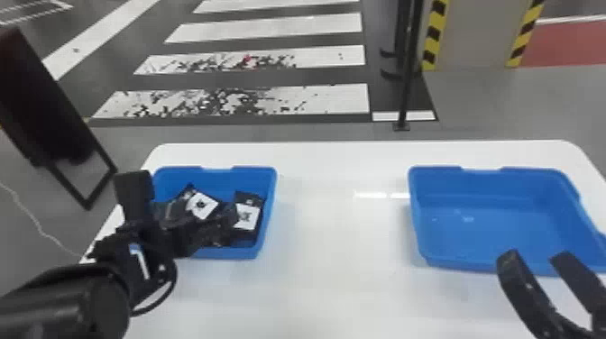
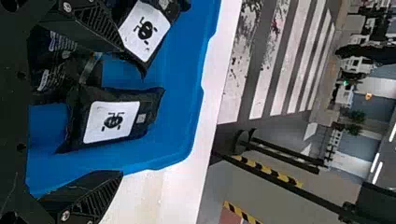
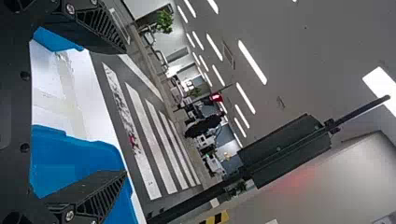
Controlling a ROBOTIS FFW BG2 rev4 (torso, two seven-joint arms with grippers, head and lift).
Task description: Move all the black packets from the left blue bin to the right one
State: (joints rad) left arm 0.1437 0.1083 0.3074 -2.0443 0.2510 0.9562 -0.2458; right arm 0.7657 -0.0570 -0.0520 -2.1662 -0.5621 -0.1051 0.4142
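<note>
My left gripper (image 1: pixel 182 196) is over the left blue bin (image 1: pixel 218 175). In the left wrist view, the left gripper (image 2: pixel 123 111) is open, and a black packet with a white label (image 2: pixel 112 122) shows between its fingers, ungripped. That bin holds several black packets: a labelled one (image 1: pixel 247 216) along its right side, another labelled one (image 1: pixel 201 205) tilted to its left, and darker ones partly hidden by the arm. My right gripper (image 1: pixel 535 256) is by the near edge of the right blue bin (image 1: pixel 487 225), which has no packets inside. The right gripper (image 3: pixel 125 111) stands open with nothing held.
A white table (image 1: pixel 342 216) carries both bins, with a wide bare stretch between them. Beyond its far edge a black post (image 1: pixel 406 85) stands on the floor. A dark panel on a frame (image 1: pixel 43 99) rises at the left, outside the table.
</note>
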